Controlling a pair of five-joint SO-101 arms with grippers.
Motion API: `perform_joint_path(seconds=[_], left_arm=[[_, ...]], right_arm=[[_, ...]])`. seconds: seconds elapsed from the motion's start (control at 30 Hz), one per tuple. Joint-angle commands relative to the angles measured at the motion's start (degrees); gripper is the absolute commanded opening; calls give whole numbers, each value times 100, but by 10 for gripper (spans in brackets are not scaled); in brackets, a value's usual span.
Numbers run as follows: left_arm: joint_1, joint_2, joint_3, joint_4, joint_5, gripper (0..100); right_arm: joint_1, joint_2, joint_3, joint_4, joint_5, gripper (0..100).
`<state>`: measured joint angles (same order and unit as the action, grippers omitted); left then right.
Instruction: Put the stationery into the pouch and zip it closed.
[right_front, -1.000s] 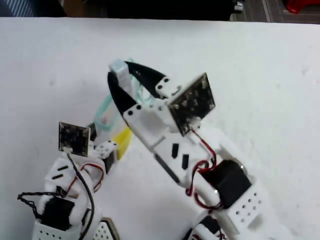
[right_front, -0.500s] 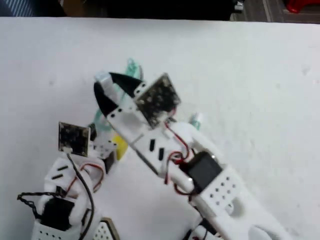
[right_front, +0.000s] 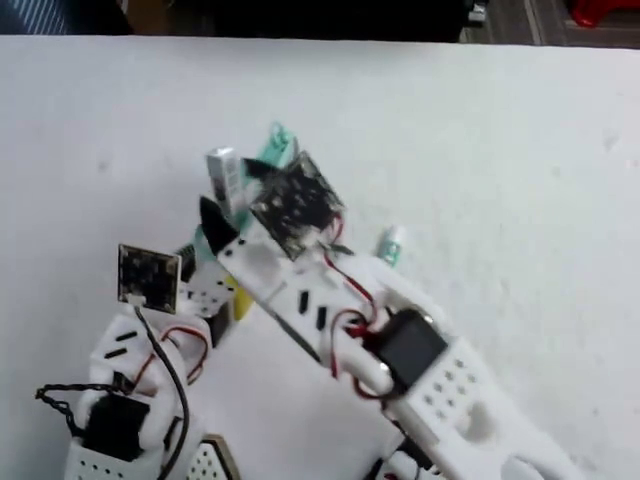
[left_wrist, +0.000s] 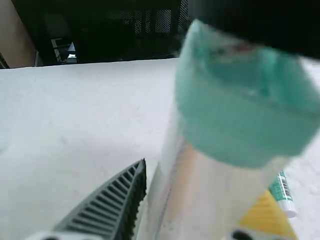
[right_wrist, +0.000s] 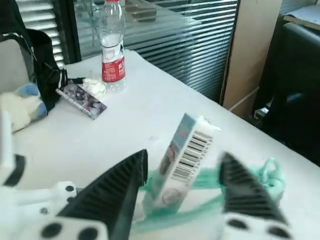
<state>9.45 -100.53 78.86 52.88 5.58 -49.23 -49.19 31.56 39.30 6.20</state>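
Much of what you need is covered. In the high view the right arm comes in from 5 o'clock, points toward 11 and lies over the pouch (right_front: 276, 140). Bits of the pouch's teal trim peek out on either side of the arm. The left claw (left_wrist: 165, 200) sits at 7 o'clock under its own camera board. Its wrist view has a blurred, teal-banded clear shape right up against the lens, and you cannot tell whether that claw grips it. A yellow item (left_wrist: 265, 220) is cut off at the frame edge, just beside a teal-and-white marker (left_wrist: 282, 192).

Your right claw (right_wrist: 183, 154) is spread wide. The small barcoded box (right_wrist: 181, 157) stands tilted between its two fingers, by the pouch's teal edge. Whether it touches either finger is hard to make out. In the high view the box sits at the claw's tip, at 10 o'clock from table centre, and the marker lies well apart at the arm's 3 o'clock.
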Motion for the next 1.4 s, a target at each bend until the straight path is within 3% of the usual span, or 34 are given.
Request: perform_joint_path(seconds=[0.0, 0.3, 0.43, 0.53, 0.67, 0.73, 0.83, 0.97, 1.07, 1.27, 1.37], left_arm=[[4, 4, -132, 62, 79, 269], [4, 4, -132, 62, 79, 269], [4, 4, -123, 62, 79, 268], [4, 4, -79, 62, 79, 268], [4, 4, -70, 18, 79, 268], [4, 4, -70, 0, 79, 268], [4, 4, -70, -9, 79, 268], [4, 4, -70, -9, 79, 268], [4, 4, -70, 0, 79, 268], [4, 4, -70, 9, 79, 267], [4, 4, -70, -9, 79, 242]], right_arm=[[4, -629, -62, 189, 62, 302], [488, -637, -176, -312, 62, 285], [840, 356, -1160, -426, 62, 162], [1314, 1270, -1934, -48, 26, 3], [1640, 2114, -2690, 963, 26, 40], [1429, 2229, -2927, 1692, 18, 11], [444, 2229, -3182, 2782, 79, 16], [84, 2000, -3833, 3116, 624, 16], [699, 1736, -4105, 3125, 642, 16], [2316, 1569, -3578, 3547, -237, 19], [3090, 1569, -2813, 3618, -738, 82]])
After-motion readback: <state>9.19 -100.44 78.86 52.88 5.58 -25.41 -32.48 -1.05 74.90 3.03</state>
